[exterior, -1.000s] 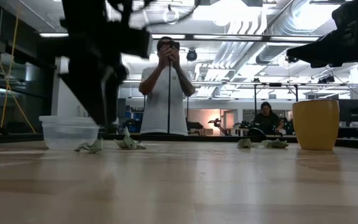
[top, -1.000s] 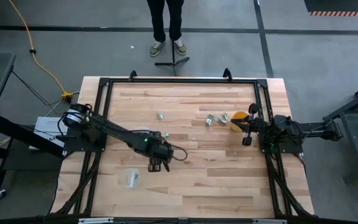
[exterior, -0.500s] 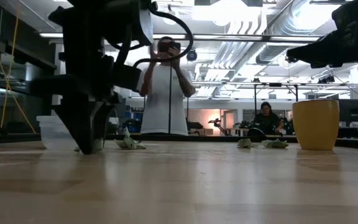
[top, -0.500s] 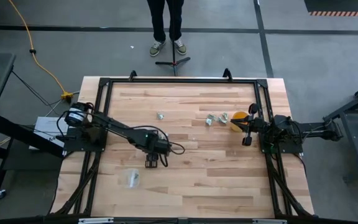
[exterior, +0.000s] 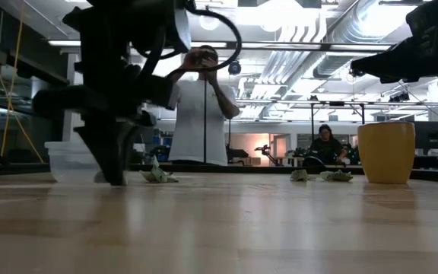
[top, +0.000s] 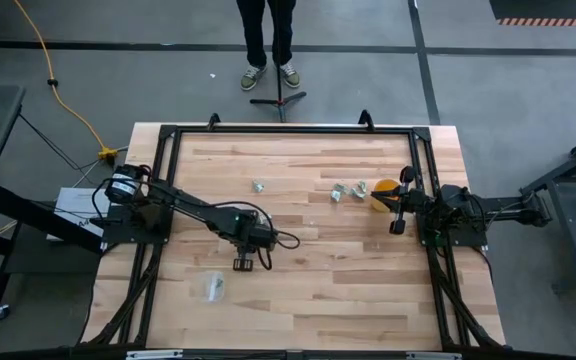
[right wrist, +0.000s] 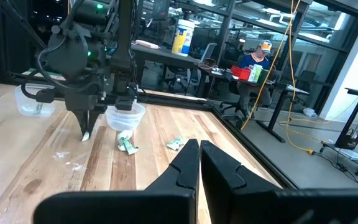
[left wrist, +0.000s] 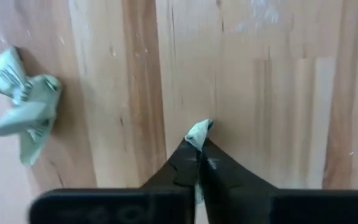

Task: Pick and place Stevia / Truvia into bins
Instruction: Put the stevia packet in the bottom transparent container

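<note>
From above: left gripper (top: 243, 264) down at mid-table, cup (top: 212, 287) near it, three loose packets (top: 257, 186) well beyond, right gripper (top: 397, 227) idle, pinched together.

At table height: second cup (exterior: 72, 161) behind the claw.

At left wrist: fingertips clamped on one packet (left wrist: 197, 132), another beside. Most still unsorted; print unreadable.

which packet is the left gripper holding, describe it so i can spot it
On the wooden table, follow the left arm out to its gripper near the middle. The packet is the small pale green one pinched between its shut fingertips, unlike the crumpled packet lying loose on the wood beside it.
</note>
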Motion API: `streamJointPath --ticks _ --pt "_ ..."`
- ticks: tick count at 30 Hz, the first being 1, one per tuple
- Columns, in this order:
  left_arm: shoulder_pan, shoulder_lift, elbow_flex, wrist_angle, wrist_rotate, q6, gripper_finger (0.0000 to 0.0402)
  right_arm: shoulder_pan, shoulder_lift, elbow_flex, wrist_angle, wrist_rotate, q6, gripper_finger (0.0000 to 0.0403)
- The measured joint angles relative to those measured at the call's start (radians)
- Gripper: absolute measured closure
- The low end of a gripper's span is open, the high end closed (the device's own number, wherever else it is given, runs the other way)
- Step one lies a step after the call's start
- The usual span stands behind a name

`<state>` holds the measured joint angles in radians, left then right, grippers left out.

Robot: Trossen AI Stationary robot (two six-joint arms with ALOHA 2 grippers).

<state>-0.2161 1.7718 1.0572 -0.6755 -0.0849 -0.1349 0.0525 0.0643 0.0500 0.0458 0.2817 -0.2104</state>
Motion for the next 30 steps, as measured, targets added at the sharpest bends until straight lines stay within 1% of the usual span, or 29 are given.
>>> streamJointPath --ticks 1,5,9,11,13,16,19,21,23,27,30 --pt "0.0 0.0 0.012 -0.011 0.0 0.0 0.0375 0.0 0.0 0.0 0.0 0.0 0.0 0.0396" --pt "-0.003 0.0 0.081 -0.124 0.025 -0.014 0.0374 0.0 0.0 0.0 0.0 0.0 0.0 0.0396" --pt "-0.03 0.0 0.165 -0.276 0.051 -0.103 0.0348 0.0 0.0 0.0 0.0 0.0 0.0 0.0396" --pt "-0.056 0.0 0.204 -0.348 0.075 -0.146 0.0342 0.0 0.0 0.0 0.0 0.0 0.0 0.0396" --pt "-0.092 0.0 0.242 -0.412 0.089 -0.186 0.035 0.0 0.0 0.0 0.0 0.0 0.0 0.0396" --pt "-0.149 0.0 0.299 -0.498 0.098 -0.261 0.0374 0.0 0.0 0.0 0.0 0.0 0.0 0.0396" --pt "-0.208 -0.001 0.337 -0.527 0.126 -0.352 0.0375 0.0 0.0 0.0 0.0 0.0 0.0 0.0396" --pt "-0.252 -0.001 0.345 -0.524 0.127 -0.407 0.0375 0.0 0.0 0.0 0.0 0.0 0.0 0.0396" --pt "-0.297 -0.001 0.341 -0.524 0.122 -0.466 0.037 0.0 0.0 0.0 0.0 0.0 0.0 0.0396" --pt "-0.372 -0.001 0.317 -0.532 0.118 -0.599 0.0348 0.0 0.0 0.0 0.0 0.0 0.0 0.0396" --pt "-0.417 -0.001 0.312 -0.53 0.109 -0.655 0.0354 0.0 0.0 0.0 0.0 0.0 0.0 0.0396"
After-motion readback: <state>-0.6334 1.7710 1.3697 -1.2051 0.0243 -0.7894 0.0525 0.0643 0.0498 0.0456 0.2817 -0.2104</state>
